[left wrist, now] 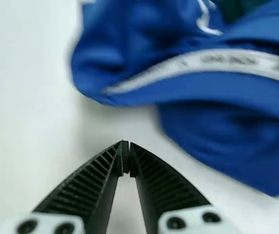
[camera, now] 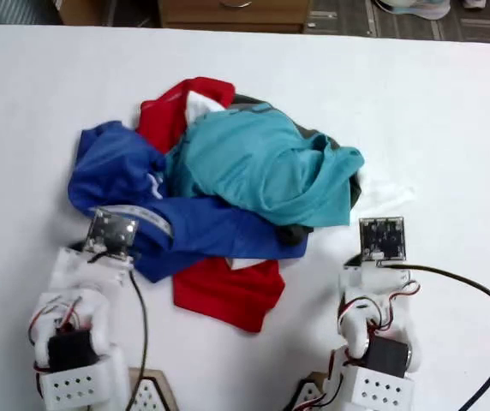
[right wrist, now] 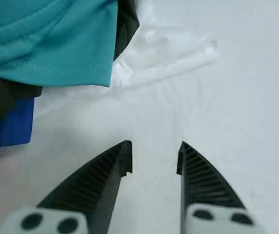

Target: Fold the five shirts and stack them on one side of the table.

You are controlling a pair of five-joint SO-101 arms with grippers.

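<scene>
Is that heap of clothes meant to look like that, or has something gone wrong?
Nothing looks damaged or spilled. The shirts lie unfolded in one crumpled heap on the table: teal shirt on top, blue shirt and red shirt beneath, a dark shirt and a white shirt peeking out.

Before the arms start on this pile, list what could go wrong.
The shirts lie tangled in one heap: pulling the teal shirt on top may drag the blue shirt along.
The white shirt barely stands out from the white table, so the open right claw could miss its edge.
The left claw is shut beside the blue shirt; it may just push the cloth.
</scene>
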